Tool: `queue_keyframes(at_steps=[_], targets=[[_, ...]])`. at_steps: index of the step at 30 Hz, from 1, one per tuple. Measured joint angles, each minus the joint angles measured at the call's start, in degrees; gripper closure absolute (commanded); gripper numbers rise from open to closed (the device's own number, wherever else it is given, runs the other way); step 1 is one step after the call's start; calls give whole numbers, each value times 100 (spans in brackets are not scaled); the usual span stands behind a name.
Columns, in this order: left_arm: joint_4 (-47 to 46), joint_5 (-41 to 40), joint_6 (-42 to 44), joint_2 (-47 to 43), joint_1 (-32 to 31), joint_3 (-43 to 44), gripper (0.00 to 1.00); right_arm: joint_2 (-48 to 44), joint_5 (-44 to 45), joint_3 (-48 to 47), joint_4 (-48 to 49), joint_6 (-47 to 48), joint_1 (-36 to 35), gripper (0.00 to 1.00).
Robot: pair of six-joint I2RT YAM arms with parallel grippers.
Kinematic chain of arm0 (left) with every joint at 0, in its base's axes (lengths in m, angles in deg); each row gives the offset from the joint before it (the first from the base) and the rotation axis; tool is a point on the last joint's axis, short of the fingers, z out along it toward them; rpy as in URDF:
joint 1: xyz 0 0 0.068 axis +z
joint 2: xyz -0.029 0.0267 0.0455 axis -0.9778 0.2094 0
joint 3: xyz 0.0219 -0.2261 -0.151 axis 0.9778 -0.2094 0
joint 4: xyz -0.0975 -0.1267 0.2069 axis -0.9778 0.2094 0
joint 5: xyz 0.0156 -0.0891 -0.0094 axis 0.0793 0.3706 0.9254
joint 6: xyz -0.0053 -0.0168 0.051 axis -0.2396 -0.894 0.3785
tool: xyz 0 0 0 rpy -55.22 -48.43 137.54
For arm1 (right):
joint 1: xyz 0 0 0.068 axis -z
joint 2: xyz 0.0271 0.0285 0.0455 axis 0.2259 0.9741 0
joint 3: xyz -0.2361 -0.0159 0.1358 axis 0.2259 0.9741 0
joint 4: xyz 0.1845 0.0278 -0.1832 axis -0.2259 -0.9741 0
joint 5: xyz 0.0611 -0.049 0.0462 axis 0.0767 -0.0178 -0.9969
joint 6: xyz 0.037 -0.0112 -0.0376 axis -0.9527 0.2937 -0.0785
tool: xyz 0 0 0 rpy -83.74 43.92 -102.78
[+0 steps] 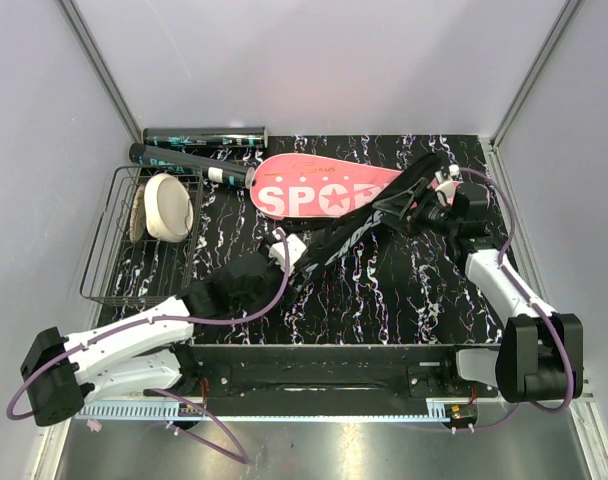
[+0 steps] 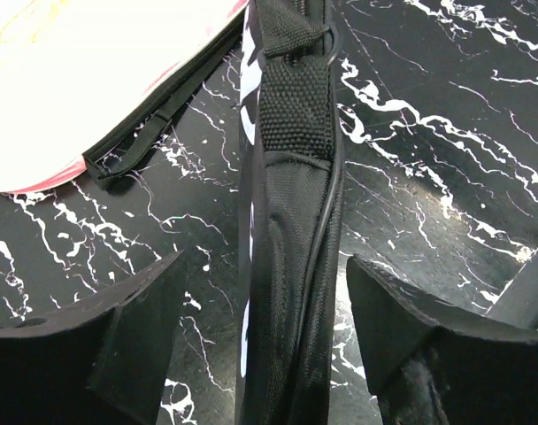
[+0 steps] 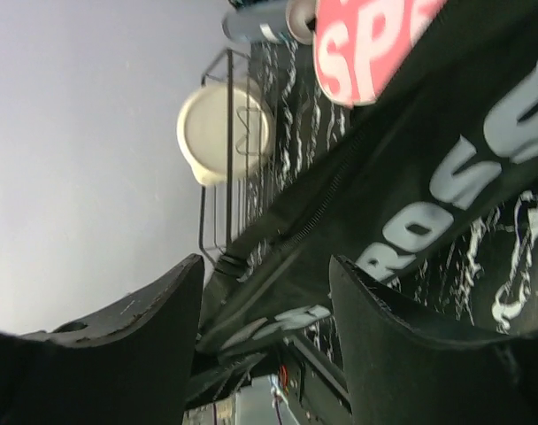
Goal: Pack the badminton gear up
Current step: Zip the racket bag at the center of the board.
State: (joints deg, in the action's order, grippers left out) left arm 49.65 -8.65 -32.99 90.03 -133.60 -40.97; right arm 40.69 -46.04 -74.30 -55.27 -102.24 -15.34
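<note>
Left fingers stand spread wide. Between them we see the narrow near end of the black bag, set on edge, with its webbing strap and a thin cord running along it. As far as we can tell, neither finger touches the fabric. Right fingers are spread as well, at the bag's far end. Part of the bag's white block lettering shows in the gap beyond their tips, and we see nothing pinched between them.

From above, we see the bag lying slantwise on the black, white-veined counter. Its near end is by the left arm and its far end by the right arm. Just behind the bag lies the pink case with the white letters "SPOR" showing, and the bag crosses over the end of the case nearer the right arm. Farther behind the bag, against the back wall, lies the dark tube. Beyond the bag's near end, to the left in the top view and well apart from it, stands the black wire basket. A cream round disc leans on edge inside the basket.
</note>
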Motion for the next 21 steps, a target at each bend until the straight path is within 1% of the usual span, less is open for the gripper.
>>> queue_keyframes(at_steps=[1,2,5,9,11,12,13,15,16,17,18,19,21], targets=[[83,66,-46,50,0,55,20,2,-48,96,20,4,-59,35],[142,129,-76,111,15,114,13,24,-83,229,37,-4,-81,35],[415,426,-234,579,105,564,7,208,-105,586,76,-83,-76,35],[669,774,-387,1679,247,1593,6,520,-142,859,398,-332,-79,35],[769,990,-422,2295,304,2218,9,581,-149,907,490,-417,-79,35],[807,1071,-450,2559,323,2492,19,581,-153,909,509,-426,-79,35],[837,1134,-472,2750,337,2686,26,588,-153,909,555,-428,-79,36],[973,1331,-546,3176,378,3128,42,638,-170,907,697,-426,-79,35],[984,1416,-579,3292,391,3209,65,682,-184,903,741,-426,-79,32],[1010,1473,-588,3346,400,3215,74,728,-203,898,774,-431,-79,30],[1054,1473,-649,3357,409,3209,80,754,-214,898,778,-435,-79,26],[1093,1449,-634,3357,424,3195,88,761,-208,898,741,-437,-79,20],[1032,1303,-487,3252,474,3174,90,745,-162,894,699,-452,-79,19]])
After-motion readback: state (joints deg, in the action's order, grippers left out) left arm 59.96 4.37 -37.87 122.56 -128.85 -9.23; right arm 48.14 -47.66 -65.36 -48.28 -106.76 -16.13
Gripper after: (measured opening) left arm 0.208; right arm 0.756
